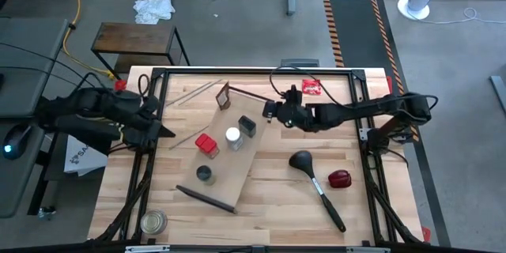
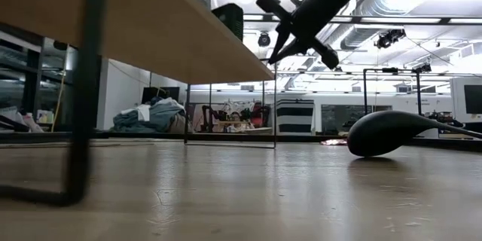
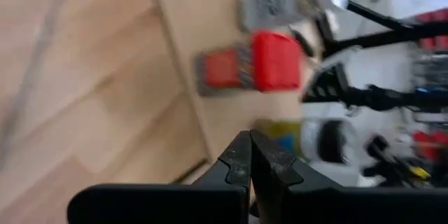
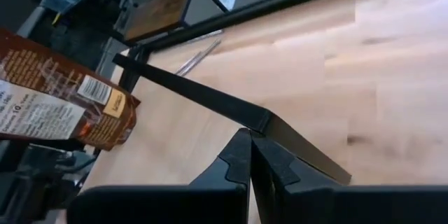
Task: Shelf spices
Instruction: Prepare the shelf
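The shelf (image 1: 229,175) is a plywood top on black wire legs, standing askew in the middle of the table. On its top stand the red square tin (image 1: 206,144), the white-capped jar (image 1: 233,137), the small black box (image 1: 247,126) and the dark-lidded glass jar (image 1: 205,175). The brown packet (image 1: 224,95) is at the shelf's far corner and also shows in the right wrist view (image 4: 63,105). My right gripper (image 1: 273,112) hangs shut in the air just right of the black box. My left gripper (image 1: 164,130) is shut, left of the shelf, facing the red tin (image 3: 276,59).
A black ladle (image 1: 316,182) and a small red thing (image 1: 340,179) lie on the table right of the shelf. The flat red packet (image 1: 311,87) is near the far edge. The clear glass jar with a metal lid (image 1: 152,221) stands at the near left. Thin rods (image 1: 202,91) lie far left.
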Tool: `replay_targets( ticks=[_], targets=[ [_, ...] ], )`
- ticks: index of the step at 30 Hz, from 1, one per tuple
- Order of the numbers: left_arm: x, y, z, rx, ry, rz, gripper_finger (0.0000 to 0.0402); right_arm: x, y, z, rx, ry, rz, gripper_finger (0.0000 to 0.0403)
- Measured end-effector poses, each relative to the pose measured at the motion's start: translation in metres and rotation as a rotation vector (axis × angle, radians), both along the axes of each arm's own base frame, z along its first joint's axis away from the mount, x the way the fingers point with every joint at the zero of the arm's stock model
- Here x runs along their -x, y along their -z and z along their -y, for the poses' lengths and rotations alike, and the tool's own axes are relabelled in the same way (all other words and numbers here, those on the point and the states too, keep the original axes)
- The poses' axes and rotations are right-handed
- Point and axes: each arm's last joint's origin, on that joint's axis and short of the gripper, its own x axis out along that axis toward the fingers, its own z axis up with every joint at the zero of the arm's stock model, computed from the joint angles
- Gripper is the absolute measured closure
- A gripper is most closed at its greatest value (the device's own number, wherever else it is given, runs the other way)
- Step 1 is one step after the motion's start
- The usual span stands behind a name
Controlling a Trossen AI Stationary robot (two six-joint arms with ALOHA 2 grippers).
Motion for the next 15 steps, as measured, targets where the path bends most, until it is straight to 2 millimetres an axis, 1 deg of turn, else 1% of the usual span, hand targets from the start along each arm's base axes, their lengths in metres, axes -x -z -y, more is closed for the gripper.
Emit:
replay_targets(
  ticks=[5, 8, 11, 13, 15],
  targets=[
    [-0.002, -0.003, 0.012, 0.049, -0.033, 0.024, 0.0401, -0.001, -0.003, 0.023, 0.022, -0.028, -0.003, 0.0403],
    [-0.011, -0.002, 0.027, 0.050, -0.031, 0.021, 0.0401, -0.002, -0.009, 0.034, 0.058, -0.042, 0.029, 0.0403],
    [-0.026, 0.001, 0.057, 0.044, 0.014, 0.011, 0.0401, 0.000, -0.019, 0.045, 0.089, -0.065, 0.066, 0.0403],
    [-0.032, 0.008, 0.083, 0.053, 0.026, -0.014, 0.0401, 0.003, -0.024, 0.053, 0.106, -0.089, 0.069, 0.0403],
    [-0.033, 0.016, 0.112, 0.085, 0.022, -0.035, 0.0401, 0.005, -0.028, 0.059, 0.124, -0.121, 0.068, 0.0403]
  ],
)
